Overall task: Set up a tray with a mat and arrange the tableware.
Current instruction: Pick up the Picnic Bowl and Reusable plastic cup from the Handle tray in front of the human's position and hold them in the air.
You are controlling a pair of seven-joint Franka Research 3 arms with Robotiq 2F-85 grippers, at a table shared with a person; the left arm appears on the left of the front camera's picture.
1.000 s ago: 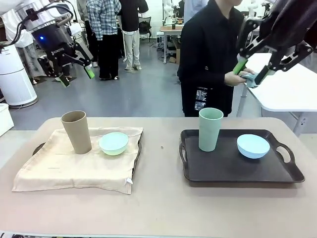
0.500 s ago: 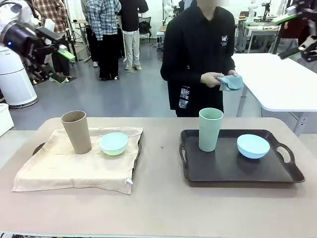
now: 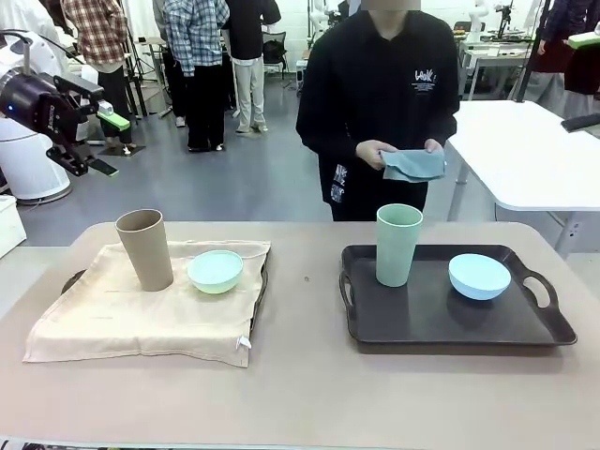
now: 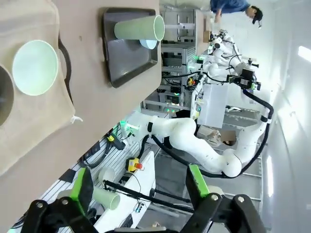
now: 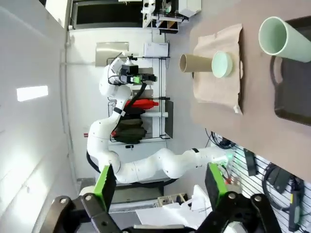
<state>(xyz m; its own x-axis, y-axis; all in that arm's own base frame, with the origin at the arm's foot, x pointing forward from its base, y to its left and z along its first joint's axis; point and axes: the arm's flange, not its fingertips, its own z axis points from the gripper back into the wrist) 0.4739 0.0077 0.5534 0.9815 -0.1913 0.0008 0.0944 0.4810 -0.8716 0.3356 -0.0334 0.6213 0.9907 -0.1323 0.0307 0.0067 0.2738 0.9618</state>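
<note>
Front view has the person [image 3: 380, 94] at the table's [image 3: 309, 384] far edge, both hands holding a folded cloth [image 3: 413, 165] up off it; the wrist views look at the table sideways from high up, with the robot's own arms behind. Left gripper [image 3: 105, 143] hangs high at the left, well clear of the table, jaws spread and holding nothing. Right gripper [image 5: 161, 183] in its wrist view has its fingers wide apart and bare. Tan cup [image 3: 145, 248] and mint bowl [image 3: 215, 270] stand just beside each other on the mat [image 3: 131, 319], which covers a second tray [image 3: 263, 281]. Green cup [image 3: 397, 244] and blue bowl [image 3: 479, 276] stand apart in the dark tray [image 3: 441, 323], whose near half is bare. Right wrist view looks into the green cup's mouth. Table's near strip lies open, as does the gap between mat and dark tray
</note>
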